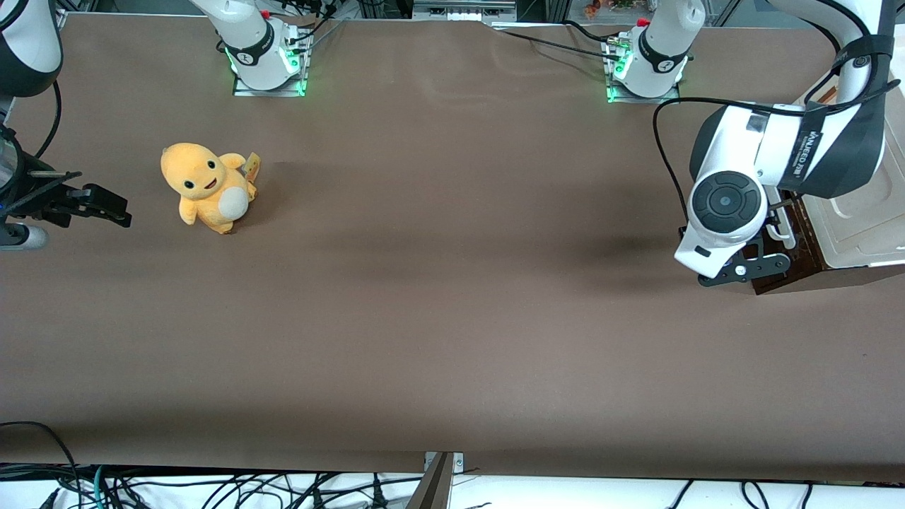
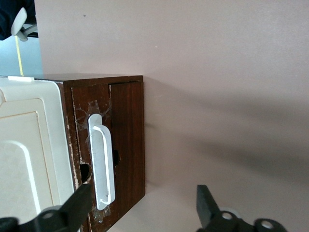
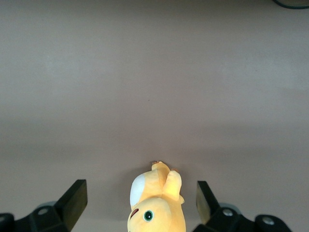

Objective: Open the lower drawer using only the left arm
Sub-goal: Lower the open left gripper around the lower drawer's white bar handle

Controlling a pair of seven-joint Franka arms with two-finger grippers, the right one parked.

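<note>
Brown table [image 1: 452, 318]: shut lower drawer [image 2: 126, 145], spread jaws alongside.

Brown bench [image 1: 452, 318] carried yellow plush toy [image 1: 207, 186] toward parked arm's end; dark wood cabinet [image 1: 813, 247] toward working arm's end. Gripper [image 1: 774, 233] hung before cabinet, jaws apart.

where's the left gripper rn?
Left gripper, fingers open, is at the working arm's end of the table, right in front of the lower drawer, which is not yet grasped.
</note>
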